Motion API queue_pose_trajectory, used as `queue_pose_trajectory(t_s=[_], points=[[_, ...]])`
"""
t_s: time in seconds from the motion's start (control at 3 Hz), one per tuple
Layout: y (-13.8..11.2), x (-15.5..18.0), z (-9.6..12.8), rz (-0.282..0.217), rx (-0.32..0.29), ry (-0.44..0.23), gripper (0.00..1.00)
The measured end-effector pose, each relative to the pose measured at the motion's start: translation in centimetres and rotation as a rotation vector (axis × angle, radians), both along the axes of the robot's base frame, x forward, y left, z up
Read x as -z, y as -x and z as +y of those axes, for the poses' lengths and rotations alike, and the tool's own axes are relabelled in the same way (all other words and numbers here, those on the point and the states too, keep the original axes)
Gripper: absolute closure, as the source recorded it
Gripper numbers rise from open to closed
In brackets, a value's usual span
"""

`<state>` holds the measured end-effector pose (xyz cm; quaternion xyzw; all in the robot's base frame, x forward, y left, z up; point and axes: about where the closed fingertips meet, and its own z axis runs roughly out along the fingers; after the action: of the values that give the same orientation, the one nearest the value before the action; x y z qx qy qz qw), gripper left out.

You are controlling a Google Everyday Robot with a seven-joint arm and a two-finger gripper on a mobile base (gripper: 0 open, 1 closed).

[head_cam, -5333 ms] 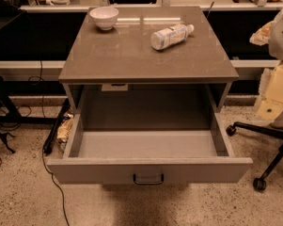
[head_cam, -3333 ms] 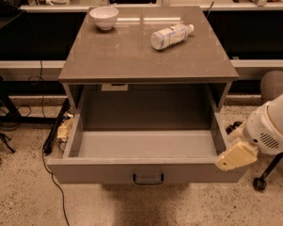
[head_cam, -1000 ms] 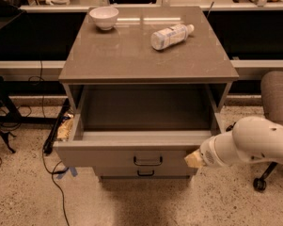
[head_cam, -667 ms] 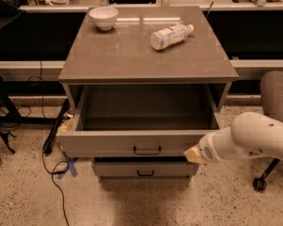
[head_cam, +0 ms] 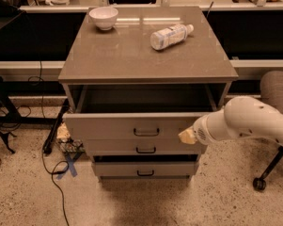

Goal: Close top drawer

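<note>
One push left: top drawer (head_cam: 113, 126) partly out.
Your gripper (head_cam: 187, 136), open or closed I cannot tell, sits at its right end; an off-centre shove could skew and jam it.

White arm (head_cam: 247, 120) extends from the right edge, approx. horizontal, sloping a bit down twd its tip. Gripper (head_cam: 186, 136) sits at the arm's left end, right of centre in view, pointing left. Only a small cream tip shows, w/ the rounded wrist (head_cam: 208, 131) just behind.

Bowl (head_cam: 103, 17) left of bottle (head_cam: 170, 36), jaws at right of top drawer (head_cam: 113, 126)
</note>
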<state>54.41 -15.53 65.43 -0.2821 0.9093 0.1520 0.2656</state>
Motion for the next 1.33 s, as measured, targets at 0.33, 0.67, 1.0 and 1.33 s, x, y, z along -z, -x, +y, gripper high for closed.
queue_pose_trajectory(t_s=[0.33, 0.67, 1.0, 1.33], points=[[-3.5, -1.0, 1.1, -0.046, -0.010, -0.023, 1.00], [-8.5, -2.3, 2.9, -0.107, -0.020, -0.064, 1.00], [-8.4, -2.3, 2.9, -0.107, -0.020, -0.065, 1.00], [-7.8, -3.6, 2.4, -0.154, -0.002, -0.082, 1.00]])
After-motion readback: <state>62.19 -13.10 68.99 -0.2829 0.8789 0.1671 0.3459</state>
